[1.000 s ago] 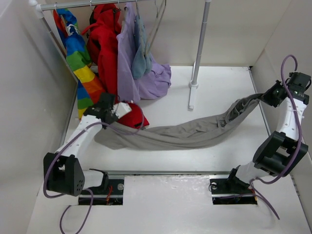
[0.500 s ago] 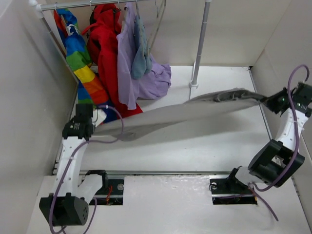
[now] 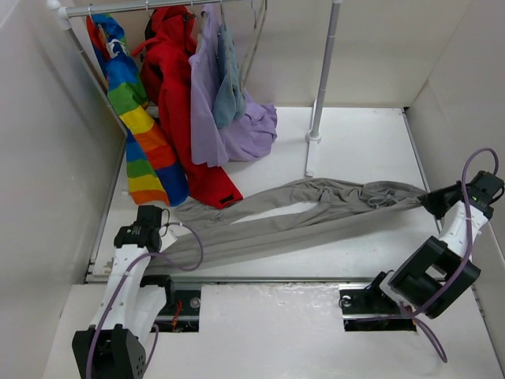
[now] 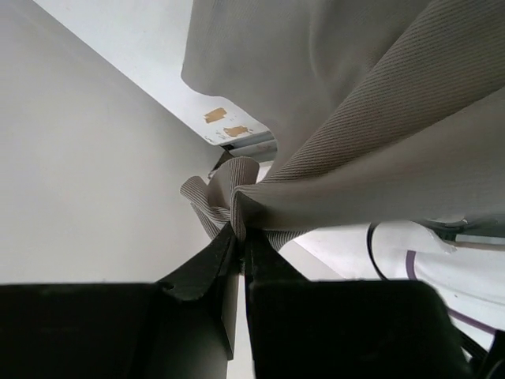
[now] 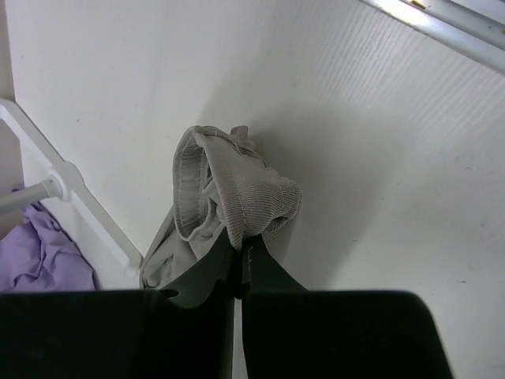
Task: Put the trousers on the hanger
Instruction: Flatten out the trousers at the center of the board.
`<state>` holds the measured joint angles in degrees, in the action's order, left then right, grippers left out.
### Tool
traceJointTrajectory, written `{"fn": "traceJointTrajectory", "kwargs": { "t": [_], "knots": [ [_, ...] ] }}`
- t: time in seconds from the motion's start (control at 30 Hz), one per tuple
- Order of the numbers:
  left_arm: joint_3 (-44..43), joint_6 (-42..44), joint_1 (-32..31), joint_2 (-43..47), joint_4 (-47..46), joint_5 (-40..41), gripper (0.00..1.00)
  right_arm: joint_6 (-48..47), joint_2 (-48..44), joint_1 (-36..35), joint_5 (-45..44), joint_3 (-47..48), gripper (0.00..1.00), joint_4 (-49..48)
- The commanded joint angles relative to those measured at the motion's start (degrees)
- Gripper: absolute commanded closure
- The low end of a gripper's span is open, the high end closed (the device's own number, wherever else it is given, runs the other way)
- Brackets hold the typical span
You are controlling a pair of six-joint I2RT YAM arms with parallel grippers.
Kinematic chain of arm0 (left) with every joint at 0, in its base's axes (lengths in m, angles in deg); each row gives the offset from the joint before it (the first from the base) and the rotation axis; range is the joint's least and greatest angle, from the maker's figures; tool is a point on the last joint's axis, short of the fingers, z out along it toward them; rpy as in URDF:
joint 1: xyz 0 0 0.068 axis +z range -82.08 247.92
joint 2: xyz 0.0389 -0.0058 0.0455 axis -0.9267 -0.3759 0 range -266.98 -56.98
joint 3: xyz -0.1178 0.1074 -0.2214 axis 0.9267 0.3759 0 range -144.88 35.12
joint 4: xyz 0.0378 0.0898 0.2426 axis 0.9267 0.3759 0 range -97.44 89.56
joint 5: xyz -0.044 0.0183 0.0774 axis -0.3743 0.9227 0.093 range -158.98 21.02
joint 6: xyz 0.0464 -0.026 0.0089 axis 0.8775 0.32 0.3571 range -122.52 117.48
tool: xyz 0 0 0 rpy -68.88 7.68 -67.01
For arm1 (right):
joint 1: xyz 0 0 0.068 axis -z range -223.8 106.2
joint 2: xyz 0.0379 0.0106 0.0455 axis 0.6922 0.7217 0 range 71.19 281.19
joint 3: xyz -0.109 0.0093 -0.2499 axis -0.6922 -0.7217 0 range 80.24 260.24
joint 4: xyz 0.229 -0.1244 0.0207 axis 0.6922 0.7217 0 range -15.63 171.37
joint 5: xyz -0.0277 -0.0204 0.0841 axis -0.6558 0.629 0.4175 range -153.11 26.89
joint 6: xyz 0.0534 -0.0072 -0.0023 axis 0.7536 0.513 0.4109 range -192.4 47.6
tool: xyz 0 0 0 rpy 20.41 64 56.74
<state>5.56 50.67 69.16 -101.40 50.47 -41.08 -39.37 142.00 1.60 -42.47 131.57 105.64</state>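
The taupe trousers (image 3: pixel 300 217) lie stretched across the table between my two grippers. My left gripper (image 3: pixel 162 233) is shut on the end of one leg at the near left; in the left wrist view its jaws (image 4: pixel 241 233) pinch a bunched fold of the trousers (image 4: pixel 379 118). My right gripper (image 3: pixel 430 201) is shut on the gathered waist at the far right; in the right wrist view its jaws (image 5: pixel 241 243) pinch the waistband of the trousers (image 5: pixel 252 197). The slim grey hanger (image 3: pixel 254 39) hangs on the rail at the back, right of the lilac garment.
The rail (image 3: pixel 158 6) carries a rainbow garment (image 3: pixel 138 126), a red coat (image 3: pixel 177 95), a lilac garment (image 3: pixel 237 130) and a small blue-grey garment (image 3: pixel 229 87). A pale upright pole (image 3: pixel 322 71) stands at back centre. Walls close in on both sides.
The trousers were pulled up taut off the table, then lowered. My left gripper moved from beside the red coat toward the near left. My right gripper moved down and nearer.
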Motion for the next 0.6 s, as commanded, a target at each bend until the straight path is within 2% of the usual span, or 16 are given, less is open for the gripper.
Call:
{"fn": "traceJointTrajectory", "kwargs": {
  "t": [0.0, 0.13, 0.17, 0.2, 0.23, 0.27, 0.3, 0.33, 0.4, 0.5, 0.57],
  "knots": [
    [1.6, 1.2, 0.4, 0.5, -0.5, 2.2, 1.0, 1.0, -1.7, 0.6, -5.3, 1.3, 1.0, -2.1],
    [2.1, 0.0, 0.4, 1.1, 3.1, 0.7, 1.0, 1.5, -3.7, 0.6, -8.9, -3.0, 1.0, -2.1],
    [2.1, 0.0, 0.4, 1.1, 4.8, -0.1, 0.94, 1.5, -4.4, 0.6, -11.3, -3.9, 1.0, -2.1],
    [2.1, 0.0, 0.4, 1.7, 6.9, -0.9, 0.84, 1.5, -5.8, 0.6, -12.7, -5.1, 1.0, -2.1],
    [2.7, -1.5, 1.0, 1.7, 7.0, -0.9, 0.65, 2.0, -6.5, 0.6, -14.1, -5.1, 1.0, -1.6],
    [3.8, -1.5, 1.0, 2.3, 7.0, 3.1, 0.57, 2.0, -6.5, 0.6, -16.5, -5.1, 1.0, -1.6],
    [4.3, -1.5, 1.5, 2.3, 7.0, 7.2, 0.52, 2.0, -7.0, 0.6, -17.1, -5.1, 1.0, -1.6],
    [4.3, -0.3, 2.0, 2.3, 7.0, 7.3, 0.52, 2.0, -7.0, 0.6, -17.1, -5.1, 1.0, -1.6],
    [-1.5, 2.0, 2.0, 2.9, 7.0, 7.8, 0.46, 2.0, -5.7, 0.6, -17.1, -5.1, 1.0, -1.6],
    [-16.3, 3.9, 2.0, 0.0, 7.0, 1.2, 0.29, 0.9, -4.5, 0.6, -16.6, -4.1, 1.0, -2.1],
    [-21.0, 1.9, 2.0, -3.0, 7.0, -2.0, 0.29, 0.3, -4.5, 0.6, -16.6, -4.0, 1.0, -2.8]
  ]
}}
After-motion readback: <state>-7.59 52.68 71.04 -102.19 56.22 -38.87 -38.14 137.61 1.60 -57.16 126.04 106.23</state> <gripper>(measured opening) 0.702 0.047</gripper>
